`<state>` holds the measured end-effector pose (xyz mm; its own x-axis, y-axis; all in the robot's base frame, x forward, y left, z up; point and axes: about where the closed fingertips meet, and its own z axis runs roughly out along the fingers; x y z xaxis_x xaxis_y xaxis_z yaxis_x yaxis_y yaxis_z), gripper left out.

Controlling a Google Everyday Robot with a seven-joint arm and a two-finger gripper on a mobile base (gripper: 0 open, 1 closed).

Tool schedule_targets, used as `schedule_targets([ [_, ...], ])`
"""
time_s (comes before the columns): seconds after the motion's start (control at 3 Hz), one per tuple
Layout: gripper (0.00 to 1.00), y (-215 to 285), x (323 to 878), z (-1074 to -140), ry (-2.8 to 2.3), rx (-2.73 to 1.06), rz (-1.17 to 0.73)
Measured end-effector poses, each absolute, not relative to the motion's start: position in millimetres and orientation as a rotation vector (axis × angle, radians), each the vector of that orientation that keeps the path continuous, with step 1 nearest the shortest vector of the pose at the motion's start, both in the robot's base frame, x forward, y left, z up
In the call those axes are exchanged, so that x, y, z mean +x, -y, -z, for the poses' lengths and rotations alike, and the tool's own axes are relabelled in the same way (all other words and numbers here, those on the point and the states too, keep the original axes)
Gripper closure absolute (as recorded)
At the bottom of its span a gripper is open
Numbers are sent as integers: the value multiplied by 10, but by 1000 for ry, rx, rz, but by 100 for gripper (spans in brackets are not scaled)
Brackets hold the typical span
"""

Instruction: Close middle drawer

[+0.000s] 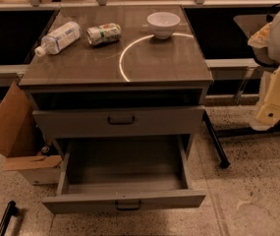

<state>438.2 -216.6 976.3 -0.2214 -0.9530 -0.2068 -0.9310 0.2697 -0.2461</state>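
In the camera view, the middle drawer (pixel 125 199) stands pulled far out, low on the cabinet (pixel 115 65), its flat front and handle (pixel 128 205) exposed for a straight push, while the gripper (pixel 272 107) hangs at the right edge, well apart from it, whether spread or closed cannot be told.

Dim warm light; glare arc (pixel 123 58) on cabinet top (pixel 75 65); gripper (pixel 269 113) lit, right edge.
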Motion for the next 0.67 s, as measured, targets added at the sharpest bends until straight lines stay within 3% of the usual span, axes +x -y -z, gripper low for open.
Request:
schedule_targets([
  [0.67,0,2058,4313,-9704,-2187,-1768,31],
])
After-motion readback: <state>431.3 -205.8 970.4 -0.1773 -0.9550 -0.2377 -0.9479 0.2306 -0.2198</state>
